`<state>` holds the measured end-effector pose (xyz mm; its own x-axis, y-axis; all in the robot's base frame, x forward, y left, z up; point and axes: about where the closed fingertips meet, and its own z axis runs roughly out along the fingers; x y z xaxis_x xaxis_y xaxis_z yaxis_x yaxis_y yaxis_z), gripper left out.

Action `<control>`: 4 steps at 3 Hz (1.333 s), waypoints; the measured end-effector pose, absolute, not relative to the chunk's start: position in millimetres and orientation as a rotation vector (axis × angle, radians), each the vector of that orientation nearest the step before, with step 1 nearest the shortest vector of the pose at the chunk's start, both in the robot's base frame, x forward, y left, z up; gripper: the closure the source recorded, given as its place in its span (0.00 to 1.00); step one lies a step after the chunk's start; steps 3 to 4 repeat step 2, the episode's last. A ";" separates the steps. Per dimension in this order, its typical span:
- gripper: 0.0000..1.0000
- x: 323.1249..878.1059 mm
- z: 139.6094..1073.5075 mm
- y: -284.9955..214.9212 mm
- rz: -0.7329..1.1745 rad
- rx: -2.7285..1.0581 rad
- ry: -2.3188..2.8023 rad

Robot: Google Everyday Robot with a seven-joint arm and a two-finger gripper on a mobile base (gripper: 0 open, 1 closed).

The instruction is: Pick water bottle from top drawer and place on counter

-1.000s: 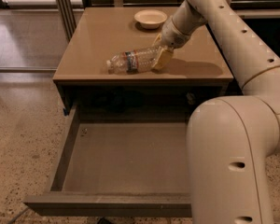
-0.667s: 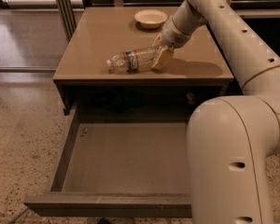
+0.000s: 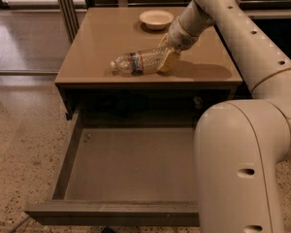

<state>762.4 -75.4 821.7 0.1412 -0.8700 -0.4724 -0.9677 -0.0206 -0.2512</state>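
Arm extended forward, tool (image 3: 165,57) low, angled left

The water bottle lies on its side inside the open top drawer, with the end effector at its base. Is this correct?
No. The camera view shows the water bottle on its side on the counter, not inside the open top drawer; the end effector is at its base.

The claw has opened. The claw (image 3: 168,61) is in the same spot, at the bottom end of the water bottle (image 3: 138,62) lying on the counter (image 3: 97,42).
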 end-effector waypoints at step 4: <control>0.00 762.4 821.7 -75.3 0.252 -1.916 1.755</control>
